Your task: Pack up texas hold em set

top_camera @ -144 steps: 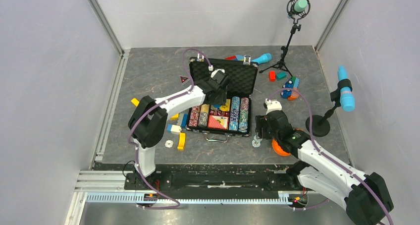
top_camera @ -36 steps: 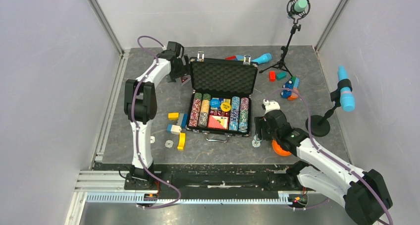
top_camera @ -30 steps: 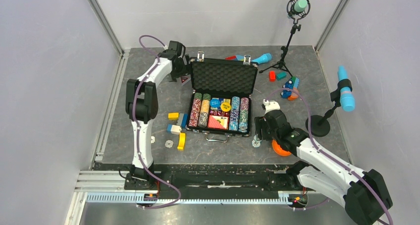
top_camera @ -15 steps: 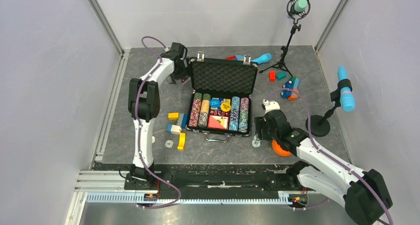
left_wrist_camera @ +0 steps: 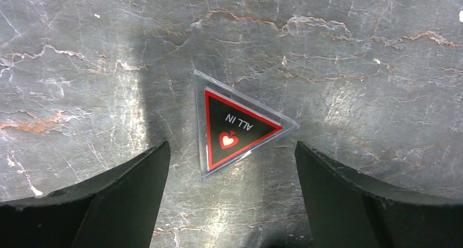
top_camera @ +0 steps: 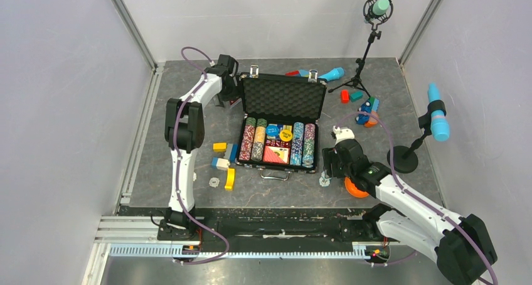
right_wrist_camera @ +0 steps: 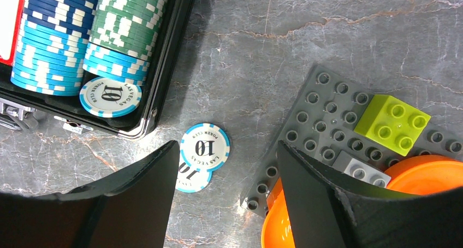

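The clear triangular "ALL IN" marker with a red-edged black face (left_wrist_camera: 232,127) lies flat on the grey marbled table (left_wrist_camera: 355,51), just left of the open black ribbed briefcase (top_camera: 283,98). In the left wrist view its sharp tip points sideways, along the line from one finger to the other. It sits between the fingers of the left gripper (left_wrist_camera: 230,147), which is wide open and, as far as I can see, touches nothing. The right gripper (right_wrist_camera: 227,149), also open and empty, hovers over two pale blue poker chips (right_wrist_camera: 205,146) beside the briefcase corner.

Two blue-and-white chips (right_wrist_camera: 205,145) lie overlapping on the surface (right_wrist_camera: 245,57), just right of the corner of the black case (right_wrist_camera: 164,73); farther right, a grey studded plate (right_wrist_camera: 306,128) carries a lime block (right_wrist_camera: 394,123).
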### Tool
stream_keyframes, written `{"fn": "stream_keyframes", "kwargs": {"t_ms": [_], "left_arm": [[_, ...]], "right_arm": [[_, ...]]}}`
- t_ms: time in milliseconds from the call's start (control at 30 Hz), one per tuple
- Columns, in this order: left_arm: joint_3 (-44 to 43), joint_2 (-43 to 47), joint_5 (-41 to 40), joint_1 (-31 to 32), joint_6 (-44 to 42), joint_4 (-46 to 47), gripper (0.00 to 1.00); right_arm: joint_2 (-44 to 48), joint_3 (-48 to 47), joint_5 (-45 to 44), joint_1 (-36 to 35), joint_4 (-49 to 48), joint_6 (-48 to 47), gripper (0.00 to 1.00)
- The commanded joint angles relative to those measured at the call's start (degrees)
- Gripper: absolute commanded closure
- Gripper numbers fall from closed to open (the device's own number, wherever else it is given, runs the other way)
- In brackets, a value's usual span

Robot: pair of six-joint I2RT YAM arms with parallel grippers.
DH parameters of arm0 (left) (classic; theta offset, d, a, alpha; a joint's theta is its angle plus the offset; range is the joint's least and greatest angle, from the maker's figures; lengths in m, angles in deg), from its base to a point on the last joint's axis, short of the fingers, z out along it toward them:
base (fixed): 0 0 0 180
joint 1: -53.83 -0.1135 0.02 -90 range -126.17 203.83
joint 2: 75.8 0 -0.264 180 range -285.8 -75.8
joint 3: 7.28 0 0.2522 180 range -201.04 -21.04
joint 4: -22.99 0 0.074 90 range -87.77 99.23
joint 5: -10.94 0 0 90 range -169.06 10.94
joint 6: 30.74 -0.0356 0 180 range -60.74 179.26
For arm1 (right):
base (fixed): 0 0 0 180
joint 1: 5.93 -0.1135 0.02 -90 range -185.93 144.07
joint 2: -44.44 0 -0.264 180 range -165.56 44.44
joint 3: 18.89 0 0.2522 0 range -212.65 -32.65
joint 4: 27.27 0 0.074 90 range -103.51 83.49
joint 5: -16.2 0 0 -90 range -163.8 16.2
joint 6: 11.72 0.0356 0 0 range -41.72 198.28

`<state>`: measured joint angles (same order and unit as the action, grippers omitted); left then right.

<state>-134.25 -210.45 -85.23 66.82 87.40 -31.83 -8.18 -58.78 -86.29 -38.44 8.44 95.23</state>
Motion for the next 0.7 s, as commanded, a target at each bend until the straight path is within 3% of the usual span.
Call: {"fn": "stream_keyframes", "kwargs": {"t_ms": [0, 400, 667], "left_arm": [[-2.1, -1.3, -1.4, 0.2, -2.1, -0.8, 0.10], [-2.2, -1.9, -1.8, 0.2, -2.7, -1.3, 0.24], [-2.3, -1.7, -5.5, 0.1, -3.3, -2.5, 0.24]], "right_arm": [[0.0, -2.3, -0.4, 0.1, -0.8, -0.4, 0.31], [0.1, -2.0, -0.5, 0.1, -0.8, -0.4, 0.31], [0.3, -2.0, -0.5, 0.1, -0.8, -0.4, 0.31]]}}
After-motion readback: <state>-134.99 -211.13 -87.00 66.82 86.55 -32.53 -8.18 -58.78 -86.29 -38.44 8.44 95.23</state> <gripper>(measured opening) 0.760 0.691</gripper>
